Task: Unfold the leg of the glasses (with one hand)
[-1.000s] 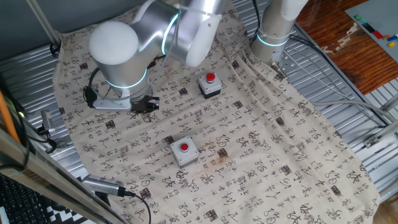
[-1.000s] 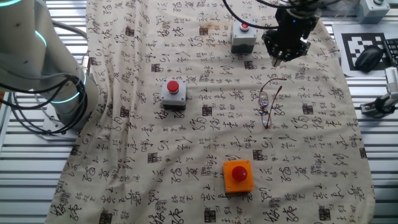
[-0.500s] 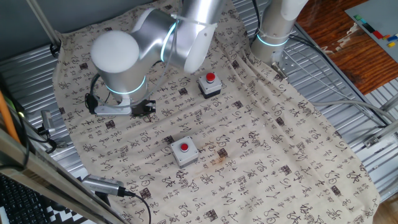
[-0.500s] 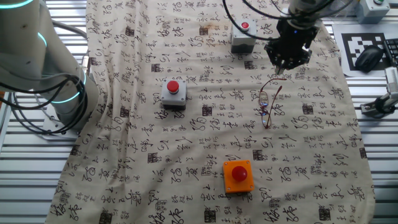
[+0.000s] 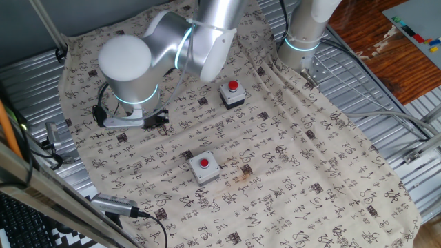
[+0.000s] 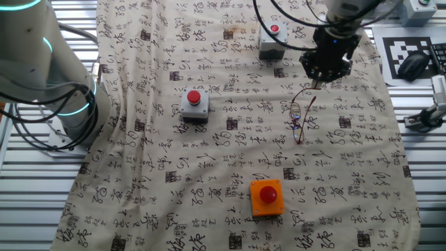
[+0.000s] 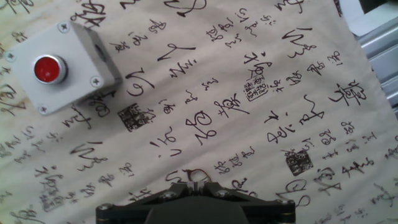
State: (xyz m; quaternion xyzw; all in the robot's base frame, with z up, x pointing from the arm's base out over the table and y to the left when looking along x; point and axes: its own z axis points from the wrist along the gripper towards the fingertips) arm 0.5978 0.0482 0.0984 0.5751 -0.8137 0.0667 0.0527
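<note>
1. The glasses (image 6: pixel 302 115) lie on the printed cloth (image 6: pixel 230 160) that covers the tabletop (image 6: pixel 21 181), on the right side in the other fixed view
2. They are thin and reddish brown, and they lie lengthwise, with one end pointing up toward the tool
3. The tool (image 6: pixel 322 82) hangs right over the top end of the glasses; I cannot tell how far its tip is from the thin wire there, or if it touches
4. The fingers look close together, like one narrow point, but I cannot tell for sure how wide the tool stands
5. In the hand view, a small curl of reddish wire (image 7: pixel 198 175) shows on the cloth just above the dark body of the tool (image 7: pixel 196 198)
6. A gray box with a red button (image 6: pixel 272 40) sits near the tool, up and to the left of it; the same box (image 7: pixel 61 67) shows in the top left corner of the hand view
7. A second gray box with a red button (image 6: pixel 194 103) sits near the middle of the cloth, well apart from the glasses
8. An orange box with a red button (image 6: pixel 267 196) sits below the glasses, closer to the front edge
9. In one fixed view the big silver arm (image 5: pixel 155 58) hides the glasses
</note>
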